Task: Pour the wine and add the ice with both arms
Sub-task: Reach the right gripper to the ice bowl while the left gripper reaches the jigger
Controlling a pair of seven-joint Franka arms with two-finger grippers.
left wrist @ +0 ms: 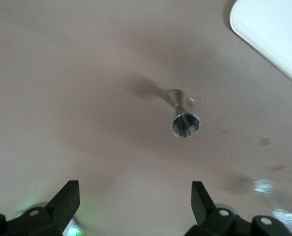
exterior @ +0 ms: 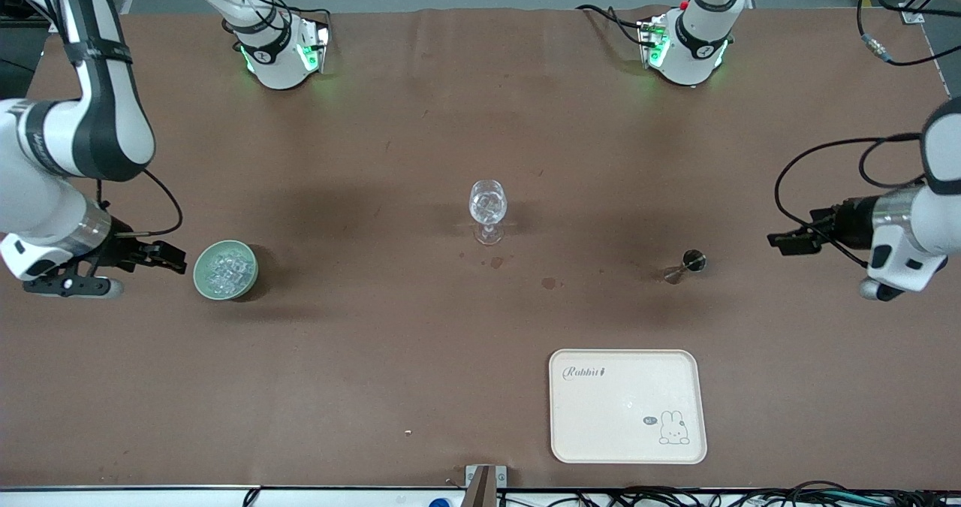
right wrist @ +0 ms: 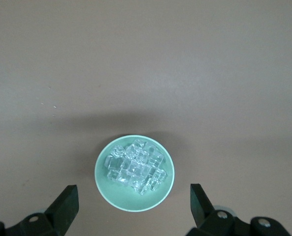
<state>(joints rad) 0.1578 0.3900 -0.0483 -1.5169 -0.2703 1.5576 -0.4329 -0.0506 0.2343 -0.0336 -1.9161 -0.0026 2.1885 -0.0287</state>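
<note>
- Cream tray (exterior: 628,405) is lying nearest the front camera, toward the left arm's end of the table, nothing showing on it.
- Wine glass (exterior: 488,210) is standing upright mid-table, between the two arms and farther from the camera than the tray; something clear seems to be sitting in its bowl, can't tell what.
- A few small dark stains (exterior: 549,283) are showing on the brown table (exterior: 375,357) just nearer the camera than the glass.
- Ice (exterior: 225,270) is sitting piled in the green bowl (exterior: 201,274) at the right arm's end of the table, well apart from the glass.
- Right gripper (exterior: 174,258) is hanging well above the table just beside the bowl, fingers spread wide, holding nothing, pointing down; in the right wrist view the bowl (right wrist: 160,196) is sitting centred ahead between the two fingers (right wrist: 66,201).
- Small metal measuring cup (exterior: 685,266), double-ended, is standing upright toward the left arm's end, one open mouth facing the left wrist camera (left wrist: 185,124).
- Left gripper (exterior: 784,241) is hovering near that cup, also pointing mostly down at the table, fingers released and empty; the cup is standing ahead of them, a bit off-centre toward one finger (left wrist: 201,201).
- Judgement: right arm is nearer the ice, left arm nearer the cup; each needs lowering before closing.
</note>
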